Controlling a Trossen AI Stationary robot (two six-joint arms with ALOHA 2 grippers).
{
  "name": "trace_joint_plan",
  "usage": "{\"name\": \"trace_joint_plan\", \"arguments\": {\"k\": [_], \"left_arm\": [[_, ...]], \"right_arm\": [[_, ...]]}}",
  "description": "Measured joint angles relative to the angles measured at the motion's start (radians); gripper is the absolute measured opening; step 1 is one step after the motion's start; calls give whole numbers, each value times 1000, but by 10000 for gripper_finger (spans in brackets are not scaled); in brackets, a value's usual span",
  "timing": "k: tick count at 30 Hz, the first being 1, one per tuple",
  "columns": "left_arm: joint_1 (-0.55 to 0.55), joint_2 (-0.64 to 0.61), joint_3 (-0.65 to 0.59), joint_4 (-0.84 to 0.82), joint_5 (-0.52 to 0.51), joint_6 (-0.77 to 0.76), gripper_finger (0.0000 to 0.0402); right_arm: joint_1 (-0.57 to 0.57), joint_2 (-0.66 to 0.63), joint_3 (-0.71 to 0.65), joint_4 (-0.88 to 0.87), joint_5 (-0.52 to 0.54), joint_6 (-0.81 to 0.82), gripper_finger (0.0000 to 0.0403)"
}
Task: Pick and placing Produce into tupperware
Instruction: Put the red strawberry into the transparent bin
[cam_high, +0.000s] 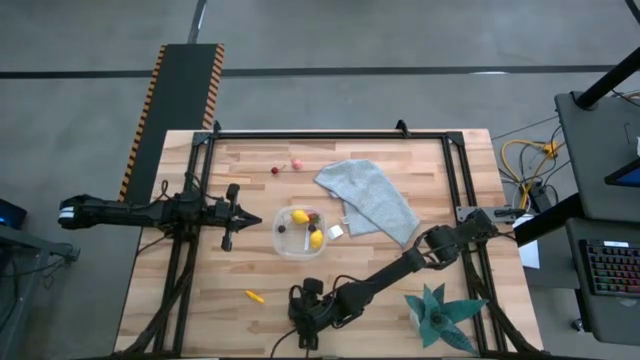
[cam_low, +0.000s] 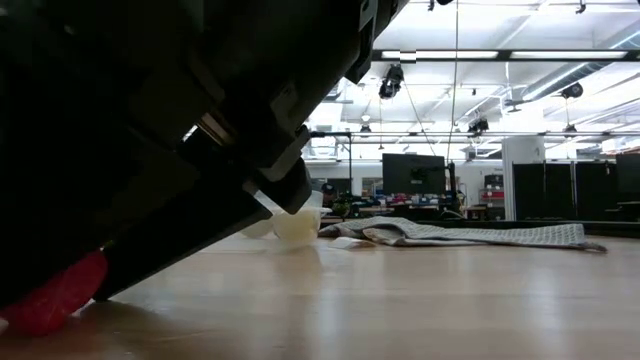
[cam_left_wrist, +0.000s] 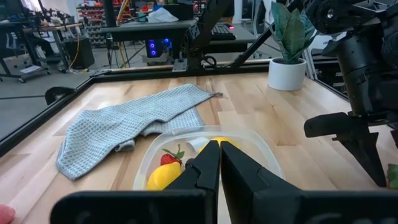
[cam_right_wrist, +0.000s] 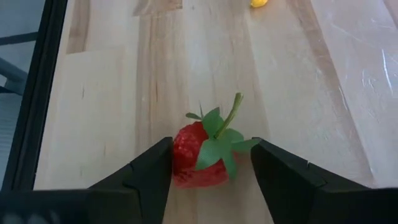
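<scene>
The clear square tupperware (cam_high: 303, 232) sits mid-table and holds yellow lemons (cam_high: 300, 217), a dark round piece and a red berry (cam_left_wrist: 169, 158). Two small red pieces (cam_high: 296, 164) lie near the far edge, and an orange piece (cam_high: 255, 296) lies near the front. A red strawberry (cam_right_wrist: 199, 155) with green leaves lies on the wood by the near edge. My right gripper (cam_right_wrist: 211, 165) is open and low, one finger on each side of the strawberry. My left gripper (cam_high: 240, 217) is shut and hovers left of the tupperware (cam_left_wrist: 205, 140). My right gripper comes at the strawberry's body (cam_right_wrist: 180, 155) low and slanting down, fingers straddling it. The strawberry rests on the table. One finger (cam_right_wrist: 152, 168) stands right against its side, but I cannot tell whether it touches.
A grey-blue cloth (cam_high: 368, 198) lies right of the tupperware, with a small white tag (cam_high: 335, 231) at its edge. A teal spiky plant (cam_high: 440, 312) stands at the near right corner. Black frame rails run along the table's sides. Bare wood lies left of the strawberry.
</scene>
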Motion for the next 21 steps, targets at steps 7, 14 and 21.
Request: {"name": "trace_joint_plan", "arguments": {"k": [7, 14, 21], "left_arm": [[0, 0, 0, 0, 0, 0, 0], [0, -1, 0, 0, 0, -2, 0], [0, 0, 0, 0, 8, -2, 0]], "right_arm": [[-1, -2, 0, -2, -1, 1, 131], [-3, -5, 35, -40, -1, -42, 116], [-14, -8, 149, -238, 95, -134, 116]]}}
